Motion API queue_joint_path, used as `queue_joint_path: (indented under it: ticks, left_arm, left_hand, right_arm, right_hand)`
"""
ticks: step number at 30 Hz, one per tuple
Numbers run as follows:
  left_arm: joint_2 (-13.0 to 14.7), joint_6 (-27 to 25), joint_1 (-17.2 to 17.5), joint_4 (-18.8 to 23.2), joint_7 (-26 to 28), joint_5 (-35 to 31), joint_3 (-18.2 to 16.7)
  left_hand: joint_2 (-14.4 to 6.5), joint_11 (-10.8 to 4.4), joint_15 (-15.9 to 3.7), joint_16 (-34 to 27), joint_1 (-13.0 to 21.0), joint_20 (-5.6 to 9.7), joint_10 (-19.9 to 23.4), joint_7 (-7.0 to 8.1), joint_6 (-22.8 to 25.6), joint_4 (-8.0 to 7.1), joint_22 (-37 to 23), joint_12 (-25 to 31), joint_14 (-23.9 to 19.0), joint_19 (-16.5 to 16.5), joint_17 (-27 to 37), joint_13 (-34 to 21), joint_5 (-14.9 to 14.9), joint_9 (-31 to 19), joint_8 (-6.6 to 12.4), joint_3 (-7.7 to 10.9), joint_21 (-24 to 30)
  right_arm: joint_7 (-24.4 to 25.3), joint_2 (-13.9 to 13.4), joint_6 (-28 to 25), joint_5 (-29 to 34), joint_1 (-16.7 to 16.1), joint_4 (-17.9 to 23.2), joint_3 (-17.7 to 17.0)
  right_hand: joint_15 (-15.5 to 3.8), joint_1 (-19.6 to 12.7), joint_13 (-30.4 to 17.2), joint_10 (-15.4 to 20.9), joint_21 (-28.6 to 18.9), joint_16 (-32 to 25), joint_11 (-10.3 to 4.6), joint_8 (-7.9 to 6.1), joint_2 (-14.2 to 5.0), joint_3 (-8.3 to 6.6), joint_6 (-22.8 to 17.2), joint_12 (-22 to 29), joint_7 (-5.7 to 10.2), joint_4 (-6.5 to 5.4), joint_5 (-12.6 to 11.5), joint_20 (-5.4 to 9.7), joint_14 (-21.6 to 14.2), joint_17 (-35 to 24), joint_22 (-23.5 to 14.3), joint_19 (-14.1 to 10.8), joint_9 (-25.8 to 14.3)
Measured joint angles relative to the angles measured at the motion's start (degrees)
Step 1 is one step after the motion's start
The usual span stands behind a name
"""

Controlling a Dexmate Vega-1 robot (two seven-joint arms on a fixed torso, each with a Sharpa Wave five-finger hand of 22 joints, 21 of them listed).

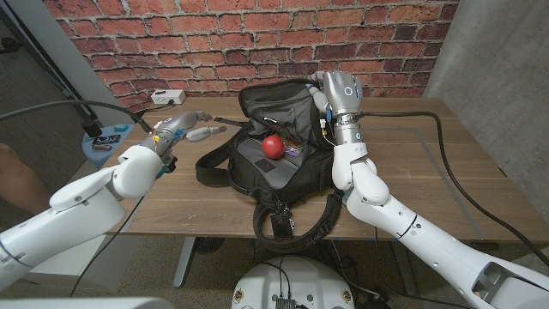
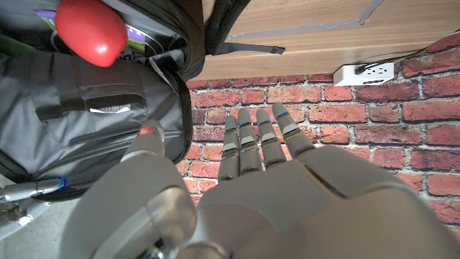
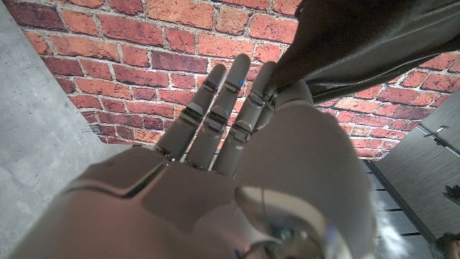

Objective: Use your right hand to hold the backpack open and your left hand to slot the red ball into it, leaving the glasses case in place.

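Head view: red ball (image 1: pixel 273 147) in backpack (image 1: pixel 257 167) (rt hand (image 1: pixel 336 93) grips rim), left hand (image 1: pixel 176 129) empty, apart.

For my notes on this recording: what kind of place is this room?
Probably an indoor lab or test room, not a home: a wooden table set against a brick wall, a power strip and loose cables across the table, and a backpack laid out on it.
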State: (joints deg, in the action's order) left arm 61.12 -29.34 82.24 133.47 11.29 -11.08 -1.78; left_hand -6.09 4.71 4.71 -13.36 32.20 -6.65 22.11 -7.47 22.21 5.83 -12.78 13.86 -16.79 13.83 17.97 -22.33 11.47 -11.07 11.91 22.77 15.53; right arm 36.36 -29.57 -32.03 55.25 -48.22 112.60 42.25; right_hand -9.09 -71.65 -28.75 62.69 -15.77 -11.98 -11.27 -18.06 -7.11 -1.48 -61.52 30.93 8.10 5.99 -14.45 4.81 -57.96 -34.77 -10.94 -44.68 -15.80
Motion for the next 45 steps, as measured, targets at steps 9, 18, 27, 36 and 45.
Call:
queue_joint_path:
  ticks: [9,18,27,36,45]
  left_arm:
    - [-4.21,4.31,-0.2,-2.89,2.7,1.26,-0.28]
    - [-6.23,6.83,-1.61,-5.11,3.55,2.45,0.23]
    - [-6.86,8.05,-3.03,-6.76,3.57,3.7,0.88]
    - [-7.04,9.16,-3.34,-7.33,3.74,5.14,0.89]
    - [-7.28,10.37,-4.57,-9.99,3.86,6.46,0.73]
  left_hand:
    - [-1.07,0.41,-0.32,-0.22,-1.08,-0.21,0.41,-0.22,0.84,-0.74,0.0,0.0,-0.32,0.2,0.27,0.0,0.45,0.0,0.0,0.04,0.09]
    - [-1.52,0.41,-0.3,-0.44,-1.53,-0.21,0.41,0.0,1.23,-1.04,0.0,0.0,-0.93,0.2,0.26,0.0,0.45,0.0,0.0,0.22,0.45]
    - [-1.97,0.41,-0.3,-0.44,-1.97,-0.21,0.41,-0.02,1.21,-1.04,0.0,0.0,-0.93,0.2,0.26,0.0,0.89,0.01,0.0,0.22,0.45]
    - [-2.27,0.63,-0.09,-0.44,-2.28,-0.21,0.19,0.01,0.8,-1.52,-0.01,0.0,-0.71,0.2,0.25,0.0,0.89,0.01,0.0,0.21,0.45]
    - [-2.5,0.63,-0.09,-0.44,-2.5,-0.21,0.19,0.01,0.8,-1.52,0.0,0.0,-0.71,0.19,0.25,0.0,0.89,0.01,0.0,0.21,0.45]
  right_arm:
    - [-1.01,-0.21,-0.01,0.58,-1.04,1.02,0.01]
    - [-5.92,-0.98,-0.9,0.43,-2.0,4.07,-0.51]
    - [-13.16,-1.55,-2.49,-1.24,-2.39,7.68,-1.25]
    - [-16.14,-2.16,-3.45,-2.0,-2.1,11.84,-1.8]
    - [-30.83,-3.22,-8.39,-5.29,-0.91,15.14,-1.89]
  right_hand:
    - [0.0,-0.01,0.36,0.16,0.0,0.0,-0.15,0.21,0.01,0.0,0.0,0.0,0.0,0.0,0.06,0.0,0.0,-0.15,0.0,0.0,-0.03]
    - [0.0,0.03,-0.05,0.26,0.0,0.18,-0.24,0.21,-0.06,0.23,0.0,-0.02,0.0,-0.23,0.1,0.0,0.0,0.0,0.0,0.0,-0.05]
    - [0.0,0.46,-0.02,0.24,0.0,0.55,-0.22,0.23,-0.49,0.23,0.02,-0.02,-0.02,-0.23,0.11,0.0,0.0,0.51,0.0,0.0,-0.55]
    - [0.1,0.42,-0.03,-0.93,0.0,0.99,0.54,0.26,-1.32,0.45,1.51,-0.86,0.21,-0.49,0.74,0.09,0.72,1.06,0.29,0.75,-1.17]
    - [0.71,1.27,0.62,-2.77,0.31,1.21,0.72,0.59,-2.16,0.12,2.81,-1.71,-0.33,-1.3,1.18,-0.2,2.16,1.6,0.29,1.05,-1.45]
